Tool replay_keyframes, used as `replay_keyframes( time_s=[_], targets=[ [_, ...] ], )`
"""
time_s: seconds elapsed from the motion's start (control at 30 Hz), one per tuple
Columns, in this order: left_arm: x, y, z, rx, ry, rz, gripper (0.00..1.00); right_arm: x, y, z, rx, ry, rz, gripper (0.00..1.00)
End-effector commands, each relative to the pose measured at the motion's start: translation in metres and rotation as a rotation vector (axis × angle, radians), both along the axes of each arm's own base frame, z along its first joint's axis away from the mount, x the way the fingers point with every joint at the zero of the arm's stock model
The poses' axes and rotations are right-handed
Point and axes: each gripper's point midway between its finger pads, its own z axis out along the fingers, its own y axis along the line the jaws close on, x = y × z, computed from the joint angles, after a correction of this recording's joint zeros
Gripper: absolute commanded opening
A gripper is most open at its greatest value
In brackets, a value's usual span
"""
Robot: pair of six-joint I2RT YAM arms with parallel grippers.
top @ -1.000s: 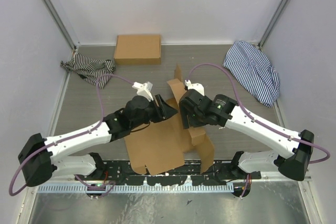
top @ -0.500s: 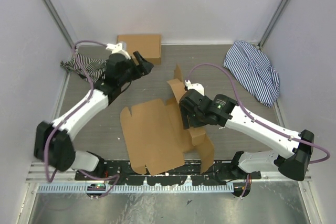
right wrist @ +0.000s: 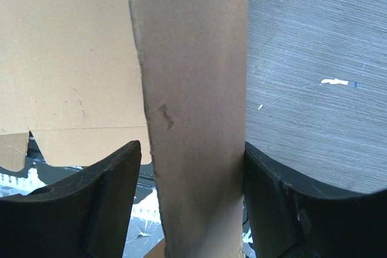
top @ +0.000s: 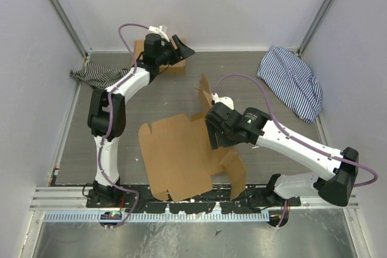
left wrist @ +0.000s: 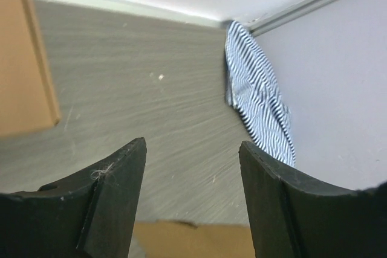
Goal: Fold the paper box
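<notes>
The paper box [top: 175,161] lies as a mostly flat brown die-cut sheet in the middle of the table, with flaps raised along its right side [top: 204,92]. My right gripper [top: 213,136] hovers over that right edge. In the right wrist view a cardboard flap [right wrist: 193,77] stands between the fingers of the right gripper [right wrist: 192,146]; the right finger touches it and a narrow gap shows at the left finger. My left gripper [top: 184,49] reaches far back, well away from the sheet, open with nothing between its fingers [left wrist: 192,143].
A second, closed brown box [top: 151,60] [left wrist: 21,58] sits at the back wall under the left arm. A black-and-white striped cloth [top: 100,77] lies at the back left, a blue-striped cloth [top: 291,83] [left wrist: 260,95] at the back right. Walls enclose the table.
The left arm has swung from the middle of the sheet to the far back, over the second box, with its jaws spread wider. The right arm has barely moved.
</notes>
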Motion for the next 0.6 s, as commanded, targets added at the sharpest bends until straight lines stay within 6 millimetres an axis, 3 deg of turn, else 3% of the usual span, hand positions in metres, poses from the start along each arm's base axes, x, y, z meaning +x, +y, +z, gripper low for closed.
replay_keyframes(
  time_s=[0.0,0.17,0.37,0.57],
  targets=[
    [0.019,-0.021,0.031,-0.067,-0.086,-0.091,0.69,0.001,0.004,0.007,0.023,-0.009,0.004,0.7],
    [0.029,-0.033,0.03,-0.101,-0.106,-0.134,0.69,0.0,0.003,0.002,0.013,0.001,-0.002,0.7],
    [0.037,-0.038,0.007,-0.126,-0.063,-0.139,0.67,0.002,0.005,0.012,0.014,-0.014,-0.011,0.69],
    [0.037,-0.057,0.001,-0.168,-0.05,-0.214,0.64,0.002,0.006,0.012,0.004,-0.003,-0.007,0.69]
  ],
)
